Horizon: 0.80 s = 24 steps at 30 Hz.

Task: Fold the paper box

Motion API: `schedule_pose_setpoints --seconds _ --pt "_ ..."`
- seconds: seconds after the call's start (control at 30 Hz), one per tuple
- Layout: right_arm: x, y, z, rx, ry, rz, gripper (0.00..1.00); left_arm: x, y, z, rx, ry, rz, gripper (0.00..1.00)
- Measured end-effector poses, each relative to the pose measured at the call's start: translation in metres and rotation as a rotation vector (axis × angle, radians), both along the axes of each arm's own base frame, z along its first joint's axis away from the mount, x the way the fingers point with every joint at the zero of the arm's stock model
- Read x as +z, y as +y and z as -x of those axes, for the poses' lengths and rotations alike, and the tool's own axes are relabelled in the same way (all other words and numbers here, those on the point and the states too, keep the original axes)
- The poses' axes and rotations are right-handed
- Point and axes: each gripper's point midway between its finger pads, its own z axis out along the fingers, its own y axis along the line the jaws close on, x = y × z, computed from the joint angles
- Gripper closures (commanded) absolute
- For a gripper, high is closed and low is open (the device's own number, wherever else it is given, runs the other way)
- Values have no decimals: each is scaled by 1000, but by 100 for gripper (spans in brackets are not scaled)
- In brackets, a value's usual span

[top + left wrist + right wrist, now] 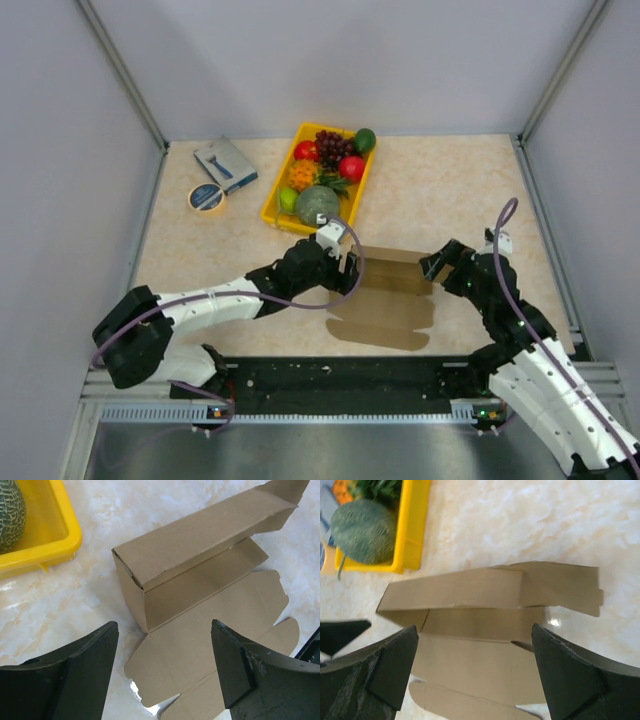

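The brown paper box (388,290) lies on the table between the two arms, partly folded. Its far panel stands up as a doubled wall (195,535) (460,587), while the near flaps (380,325) lie flat toward the arm bases. My left gripper (350,270) hovers at the box's left end, jaws open, nothing between the fingers (90,670); the flat flap (200,640) shows in the gap. My right gripper (437,265) sits at the box's right end, also open and empty, its fingers (560,665) over the flat panel (480,665).
A yellow tray (275,205) of fruit, with a green melon (316,204), stands just behind the box. A blue-grey box (225,165) and a tape roll (207,197) lie at the back left. Grey walls enclose the table.
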Motion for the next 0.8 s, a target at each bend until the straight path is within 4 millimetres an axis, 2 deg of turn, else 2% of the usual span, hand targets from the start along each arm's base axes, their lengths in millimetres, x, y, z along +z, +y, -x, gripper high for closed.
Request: schedule_pose_setpoints --seconds 0.07,0.13,0.17,0.23,0.33,0.43,0.53,0.6,0.67,0.8 --pt "-6 -9 -6 -51 36 -24 21 2 -2 1 10 -5 -6 13" --pt "-10 -18 -14 -98 68 -73 30 10 -3 -4 28 -14 -6 12" --pt "-10 -19 -18 -104 75 -98 38 18 -5 -8 35 -20 -4 12" --pt "-15 -19 -28 -87 108 -132 41 39 -13 -19 38 -40 8 14" --pt "-26 -9 -32 -17 171 -141 43 76 -33 -37 21 -90 42 27" --pt "-28 4 -31 66 206 -155 45 96 -49 -55 4 -119 42 37" --pt "-25 14 -37 122 229 -171 45 81 -62 -65 -17 -100 -6 44" --pt "-29 16 -36 137 243 -178 45 56 -63 -67 -21 -64 -57 46" --pt "-31 18 -34 147 243 -185 46 27 -60 -66 -22 -24 -112 49" --pt "-31 21 -34 156 236 -204 48 -8 -49 -60 -11 20 -178 52"
